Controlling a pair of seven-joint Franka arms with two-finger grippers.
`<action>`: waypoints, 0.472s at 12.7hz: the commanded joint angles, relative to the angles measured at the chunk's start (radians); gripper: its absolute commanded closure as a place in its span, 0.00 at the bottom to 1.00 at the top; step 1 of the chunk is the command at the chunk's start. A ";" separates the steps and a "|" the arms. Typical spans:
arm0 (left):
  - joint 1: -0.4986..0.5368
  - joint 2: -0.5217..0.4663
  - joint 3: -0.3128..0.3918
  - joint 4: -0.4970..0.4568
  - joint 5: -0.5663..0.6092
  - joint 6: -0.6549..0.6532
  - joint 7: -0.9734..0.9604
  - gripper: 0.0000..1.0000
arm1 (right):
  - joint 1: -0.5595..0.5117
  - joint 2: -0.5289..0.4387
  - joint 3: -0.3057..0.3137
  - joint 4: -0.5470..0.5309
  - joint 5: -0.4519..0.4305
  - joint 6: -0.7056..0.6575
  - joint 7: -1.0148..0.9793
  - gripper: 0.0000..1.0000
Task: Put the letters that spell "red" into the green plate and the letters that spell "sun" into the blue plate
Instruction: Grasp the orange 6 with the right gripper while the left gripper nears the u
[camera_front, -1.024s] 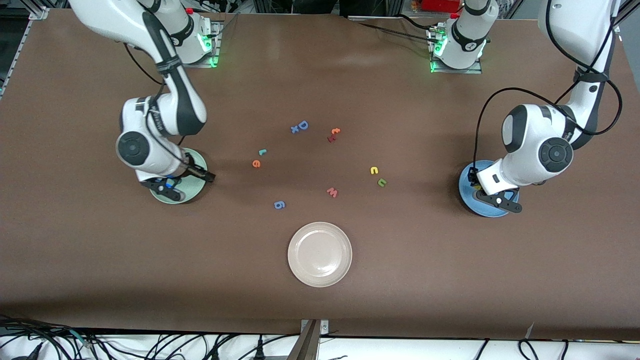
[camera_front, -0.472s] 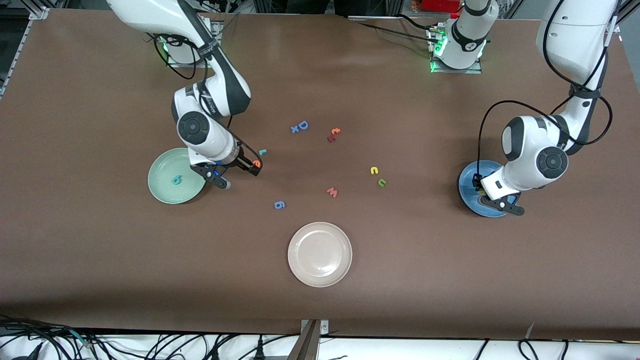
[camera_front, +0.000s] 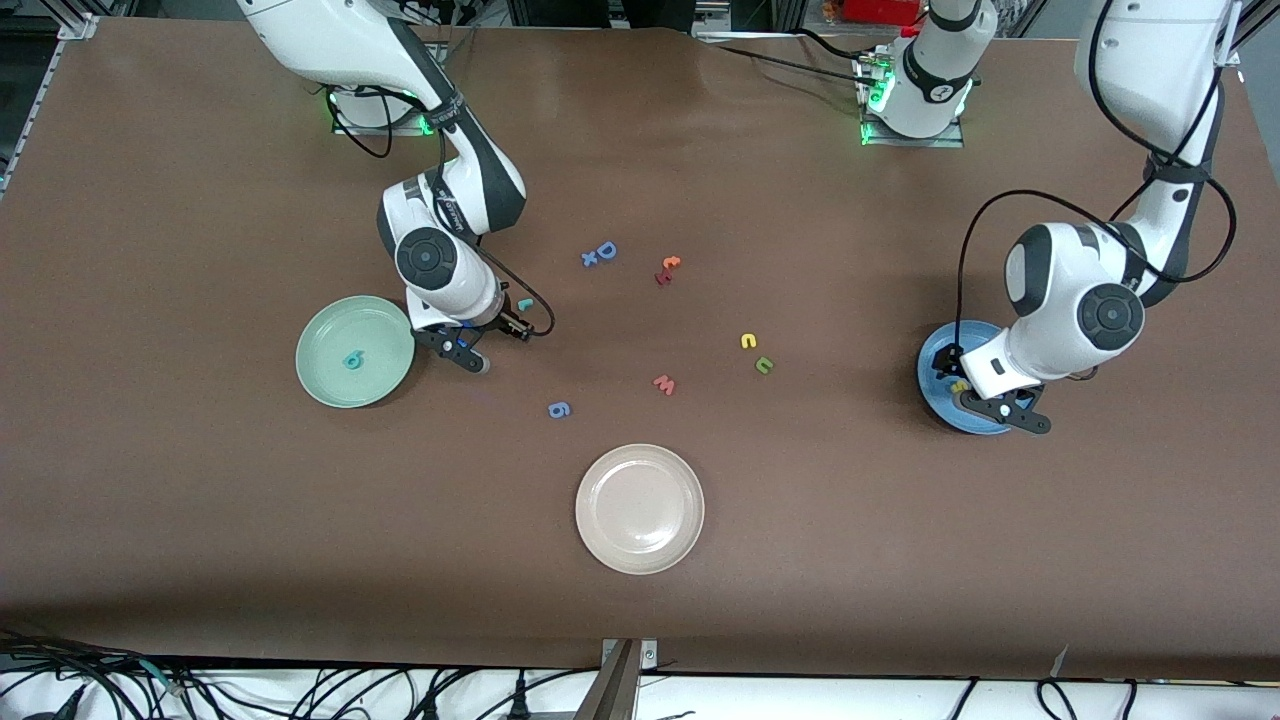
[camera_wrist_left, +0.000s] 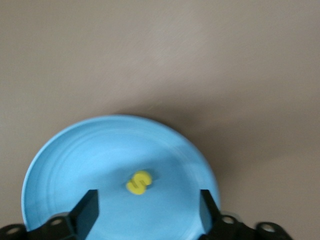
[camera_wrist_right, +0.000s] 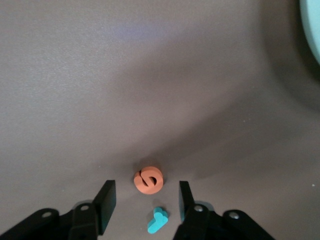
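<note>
Item 1, right tool (camera_wrist_right: 145, 202): I see its fingers spread, either side of the orange "e" (camera_wrist_right: 148, 180), not touching it; the teal "r" (camera_wrist_right: 158, 220) lies just beside it on the surface (camera_front: 200, 520).

Item 2, left tool (camera_wrist_left: 145, 212): fingers spread wide and empty over the blue plate (camera_wrist_left: 65, 160), the yellow "s" (camera_wrist_left: 138, 182) lying loose in the plate under it.

Item 3, tally: teal "d" (camera_front: 352, 360) is in the green plate (camera_front: 330, 385), beside my right tool. I judge two of six letters placed. Left: "e", "r", plus the yellow "n" (camera_front: 748, 341) and olive "u" (camera_front: 764, 365), well apart from both tools.

Item 4, views: in the front view the right arm hides the "e"; only the right wrist view shows it. Only the left wrist view shows the "s" whole.
</note>
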 joint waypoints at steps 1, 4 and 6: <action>-0.103 -0.044 0.005 -0.003 -0.001 -0.033 -0.055 0.00 | 0.013 0.011 -0.004 -0.015 -0.005 0.034 0.000 0.42; -0.237 -0.028 0.005 -0.003 -0.011 -0.032 -0.373 0.00 | 0.013 0.030 -0.004 -0.028 -0.005 0.075 0.000 0.45; -0.306 0.004 0.005 0.026 -0.034 -0.030 -0.613 0.00 | 0.015 0.034 -0.004 -0.028 -0.005 0.080 0.002 0.46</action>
